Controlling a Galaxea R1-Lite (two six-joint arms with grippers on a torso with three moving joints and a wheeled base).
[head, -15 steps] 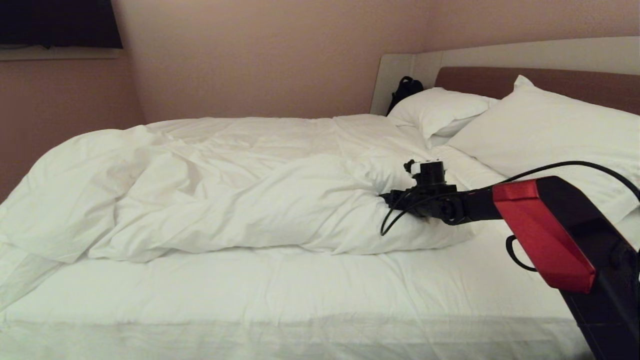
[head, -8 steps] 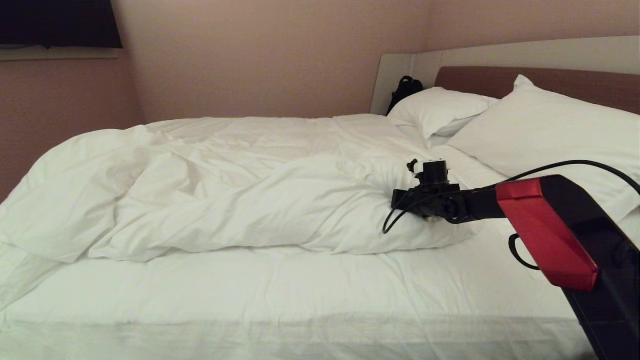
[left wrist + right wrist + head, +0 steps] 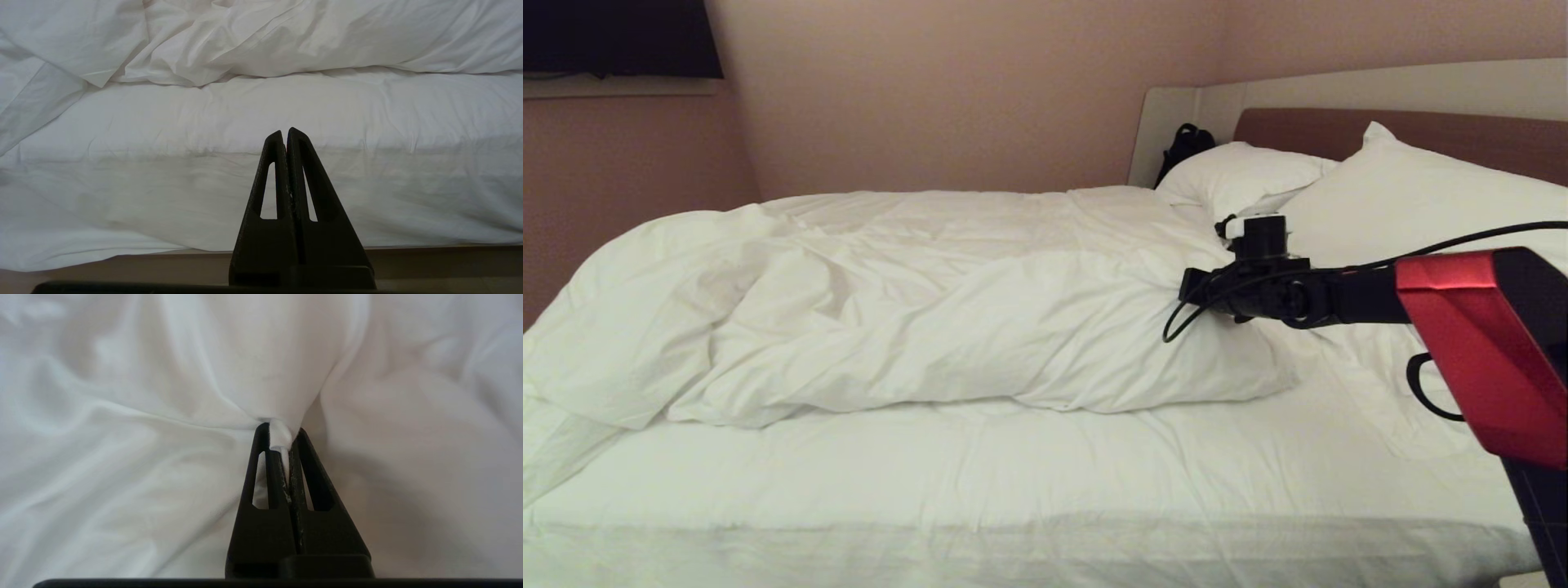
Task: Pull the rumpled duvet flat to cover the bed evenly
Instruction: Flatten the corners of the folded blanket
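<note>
Where duvet [image 3: 947,310] bunches, bare bed [image 3: 1013,474]

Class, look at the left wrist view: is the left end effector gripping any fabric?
No: the left end effector is shut on nothing, hanging apart from the bed.

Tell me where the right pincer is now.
In the head view the right pincer is right of centre, at the duvet end nearest the pillows. The right wrist view shows it shut on a pinch of duvet fabric.
</note>
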